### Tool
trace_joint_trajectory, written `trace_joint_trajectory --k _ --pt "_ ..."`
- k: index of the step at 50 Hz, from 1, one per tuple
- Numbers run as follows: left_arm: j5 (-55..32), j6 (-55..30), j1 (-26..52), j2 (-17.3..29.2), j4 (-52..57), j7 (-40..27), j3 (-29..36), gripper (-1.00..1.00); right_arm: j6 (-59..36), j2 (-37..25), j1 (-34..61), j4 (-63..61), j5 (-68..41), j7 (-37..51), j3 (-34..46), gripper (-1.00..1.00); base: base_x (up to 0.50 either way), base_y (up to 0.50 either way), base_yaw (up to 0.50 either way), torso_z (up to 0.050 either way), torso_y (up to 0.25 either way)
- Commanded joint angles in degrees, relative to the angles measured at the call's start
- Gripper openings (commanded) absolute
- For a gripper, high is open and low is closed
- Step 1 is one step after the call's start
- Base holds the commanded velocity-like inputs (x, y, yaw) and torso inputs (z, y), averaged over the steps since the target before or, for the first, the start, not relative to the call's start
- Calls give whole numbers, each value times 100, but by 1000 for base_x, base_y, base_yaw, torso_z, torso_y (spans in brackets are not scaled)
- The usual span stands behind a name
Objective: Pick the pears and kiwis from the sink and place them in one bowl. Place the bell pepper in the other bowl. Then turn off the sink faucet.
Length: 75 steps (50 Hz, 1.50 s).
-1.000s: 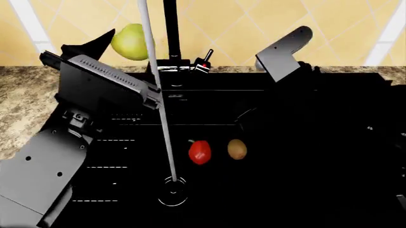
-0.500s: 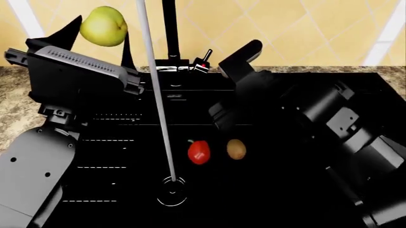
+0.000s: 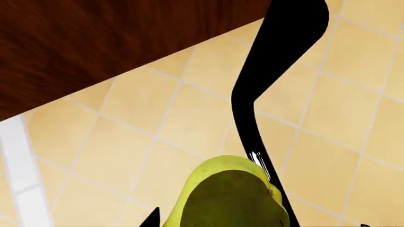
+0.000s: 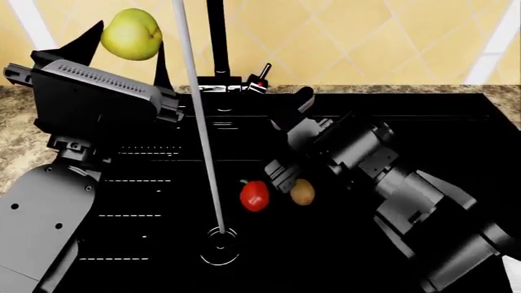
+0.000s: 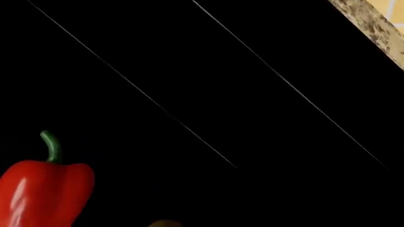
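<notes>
My left gripper (image 4: 130,35) is shut on a yellow-green pear (image 4: 130,33), held high over the left rim of the black sink (image 4: 423,116). The left wrist view shows that pear (image 3: 230,198) between dark fingers (image 3: 252,94). A red bell pepper (image 4: 255,195) and a brown kiwi (image 4: 303,192) lie side by side on the sink floor. My right gripper (image 4: 287,165) hangs open just above and behind the kiwi. The right wrist view has the pepper (image 5: 44,191) and only the kiwi's top (image 5: 165,223). Water runs from the faucet (image 4: 216,36), whose red-tipped lever (image 4: 262,78) is tilted. The bowls are out of view.
A water stream (image 4: 204,159) falls to the round drain (image 4: 219,244) in front of the pepper. Speckled stone counter (image 4: 16,122) borders the sink at left and behind. A tiled wall stands behind, with a brown wooden cabinet (image 3: 94,42) above it.
The right arm swung down and left from the sink's back rim, bringing its gripper over the kiwi. The left gripper lifted the pear up and left, then held still.
</notes>
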State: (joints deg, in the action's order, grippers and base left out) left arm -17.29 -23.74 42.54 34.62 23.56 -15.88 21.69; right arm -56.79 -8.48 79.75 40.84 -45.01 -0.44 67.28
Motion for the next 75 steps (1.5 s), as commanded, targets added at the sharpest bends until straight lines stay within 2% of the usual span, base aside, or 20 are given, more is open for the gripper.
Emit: trace_joint_trajectory --k 1,12,45,51,75 --pt "-98 56 -706 -182 -23 -54 -107 -100 -38 227 11 482 83 -270 234 100 0 0 0 0 0" --pt "-98 70 -742 -177 -33 -57 -89 -100 122 484 -53 1125 233 -546 419 100 0 0 0 0 -7" --pt "-127 46 -765 -135 31 -33 -44 -100 171 661 -205 1554 142 -945 507 100 0 0 0 0 -7" --pt "-117 85 -782 -136 -6 -14 -22 -100 373 819 -200 1958 238 -1157 629 100 0 0 0 0 -5" --pt "-107 39 -778 -122 37 -24 30 -100 877 845 -344 2521 -477 -1112 1298 100 0 0 0 0 -7"
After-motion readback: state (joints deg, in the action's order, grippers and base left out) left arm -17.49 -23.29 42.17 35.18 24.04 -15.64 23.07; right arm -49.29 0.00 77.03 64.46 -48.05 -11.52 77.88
